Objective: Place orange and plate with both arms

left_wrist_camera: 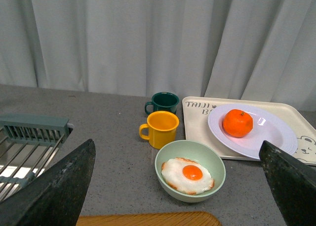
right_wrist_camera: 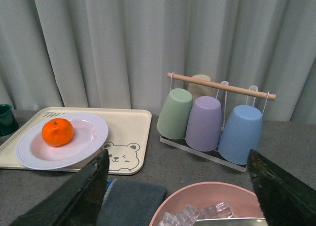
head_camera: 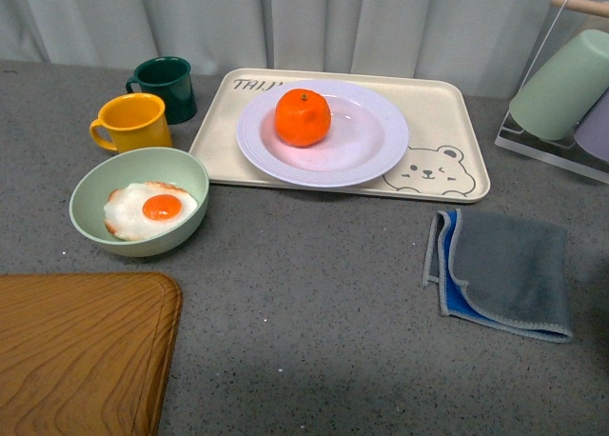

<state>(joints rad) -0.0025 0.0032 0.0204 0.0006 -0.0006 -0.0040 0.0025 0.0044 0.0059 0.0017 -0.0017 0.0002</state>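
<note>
The orange point(head_camera: 304, 117) sits in the well of the white plate point(head_camera: 366, 146), and the plate rests on the cream bear tray point(head_camera: 447, 122). Both also show in the left wrist view, orange point(left_wrist_camera: 237, 123) on plate point(left_wrist_camera: 271, 134), and in the right wrist view, orange point(right_wrist_camera: 57, 132) on plate point(right_wrist_camera: 86, 137). Only my right gripper shows in the front view, at the right edge. My left gripper point(left_wrist_camera: 180, 186) is open and empty, well back from the tray, with the green bowl ahead of it. My right gripper point(right_wrist_camera: 180, 191) is open and empty, above a pink bowl, away from the plate.
A pale green bowl point(head_camera: 95, 228) with a fried egg, a yellow mug point(head_camera: 133, 122) and a dark green mug point(head_camera: 166, 86) stand left of the tray. A grey-blue cloth point(head_camera: 504, 274) lies right front. A wooden board point(head_camera: 81, 350) is front left. A cup rack point(right_wrist_camera: 212, 120) stands at the right, a dish rack point(left_wrist_camera: 29, 142) far left.
</note>
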